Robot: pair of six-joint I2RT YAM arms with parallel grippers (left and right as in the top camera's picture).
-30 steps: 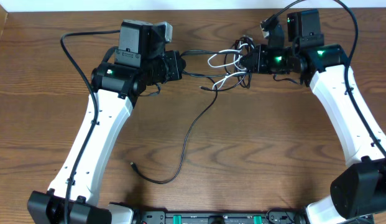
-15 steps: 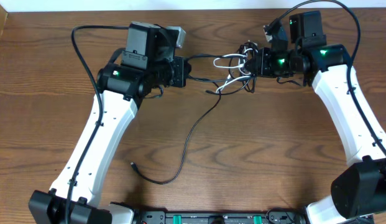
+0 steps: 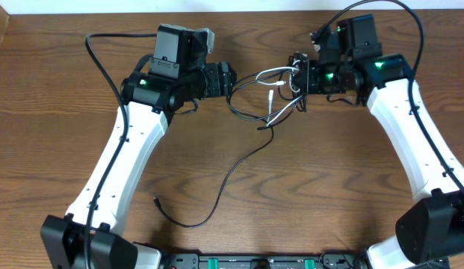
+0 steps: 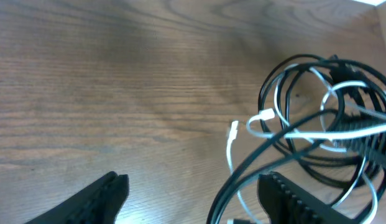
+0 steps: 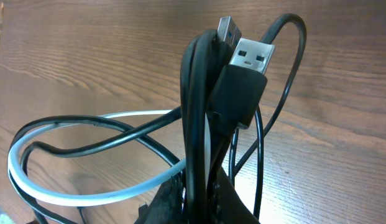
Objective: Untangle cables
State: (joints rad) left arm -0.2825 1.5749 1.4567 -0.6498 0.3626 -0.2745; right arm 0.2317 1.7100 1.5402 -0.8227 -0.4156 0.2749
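Observation:
A knot of black and white cables (image 3: 280, 84) hangs between the two arms at the back of the table. My right gripper (image 3: 300, 76) is shut on the bundle (image 5: 199, 124), gripping black strands and a white one, with two USB plugs (image 5: 242, 59) sticking up above the fingers. My left gripper (image 3: 232, 79) stands open just left of the knot. In the left wrist view a black strand (image 4: 242, 180) runs between its fingers (image 4: 112, 190), close to the right one, ungripped. One long black cable (image 3: 232, 168) trails toward the front and ends in a small plug (image 3: 155, 199).
The thick black arm cable (image 3: 97, 63) loops out left of the left arm. A black rail with green fittings (image 3: 254, 261) lines the front edge. Bare wooden table (image 3: 306, 187) lies between the arms.
My left gripper has opened and let go of the black strand it held. That strand now sags in a loop below the knot. The right gripper keeps its grip.

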